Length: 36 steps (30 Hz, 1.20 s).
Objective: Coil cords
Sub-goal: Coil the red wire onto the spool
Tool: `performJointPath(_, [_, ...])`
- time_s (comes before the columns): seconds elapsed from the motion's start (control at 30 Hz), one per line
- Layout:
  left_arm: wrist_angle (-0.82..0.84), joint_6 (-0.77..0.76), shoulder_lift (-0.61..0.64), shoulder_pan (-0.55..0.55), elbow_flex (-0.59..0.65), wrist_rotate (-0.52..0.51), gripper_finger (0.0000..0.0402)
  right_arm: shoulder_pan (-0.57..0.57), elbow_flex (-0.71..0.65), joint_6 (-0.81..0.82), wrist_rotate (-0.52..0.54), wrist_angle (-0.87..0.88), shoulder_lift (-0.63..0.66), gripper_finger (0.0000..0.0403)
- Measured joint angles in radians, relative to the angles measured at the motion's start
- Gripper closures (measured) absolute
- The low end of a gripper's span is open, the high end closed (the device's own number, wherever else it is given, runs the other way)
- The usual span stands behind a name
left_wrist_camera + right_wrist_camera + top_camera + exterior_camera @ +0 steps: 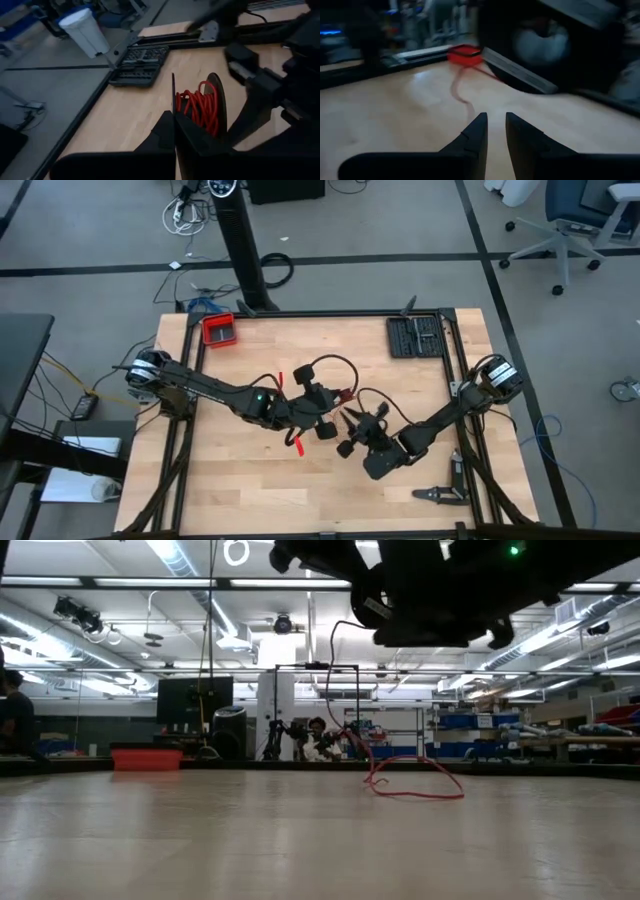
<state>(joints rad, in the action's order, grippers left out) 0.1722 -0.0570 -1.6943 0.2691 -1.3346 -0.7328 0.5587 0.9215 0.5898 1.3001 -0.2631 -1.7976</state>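
Left wrist view: the left gripper (175,117), jaws clenched, pinches the red cord (200,105) wound in coils just beyond its tips. Right gripper (492,127), slightly parted and empty, should steady the trailing loop beside those coils while winding continues.

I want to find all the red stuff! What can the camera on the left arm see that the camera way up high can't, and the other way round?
Only the left wrist view shows the red cord wound into tight coils just past the shut left end effector.

Only the high view shows the red tray and both whole arms.

Both show the wooden table and the black tool case.
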Motion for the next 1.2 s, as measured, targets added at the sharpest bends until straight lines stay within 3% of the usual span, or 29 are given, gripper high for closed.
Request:
performJointPath(0.1, [-0.027,0.0,0.0,0.014,0.0,-0.039,0.0401,0.012,-0.024,0.065,0.084,-0.003,-0.001,0.0335])
performJointPath(0.3, [-0.087,0.002,0.0,0.024,0.0,-0.063,0.0401,0.01,-0.1,0.155,0.042,-0.061,-0.001,0.0335])
performJointPath(0.4, [-0.117,0.019,0.0,0.026,0.0,-0.064,0.0401,0.01,-0.126,0.038,0.027,-0.193,-0.001,0.0334])
performJointPath(0.6, [-0.158,0.037,0.001,0.034,0.0,-0.064,0.0401,0.001,-0.19,-0.347,-0.126,-0.575,-0.001,0.0334])
performJointPath(0.77, [-0.163,0.046,0.001,0.045,0.0,-0.064,0.0401,-0.019,-0.252,-0.484,-0.151,-0.799,-0.001,0.0335])
performJointPath(0.97, [-0.191,0.053,0.001,0.046,0.0,-0.064,0.0401,-0.045,-0.245,-0.558,-0.269,-0.832,-0.001,0.0334])
performJointPath(1.2, [-0.197,0.058,0.001,0.047,0.0,-0.065,0.0401,-0.049,-0.233,-0.594,-0.284,-0.824,-0.001,0.0335])
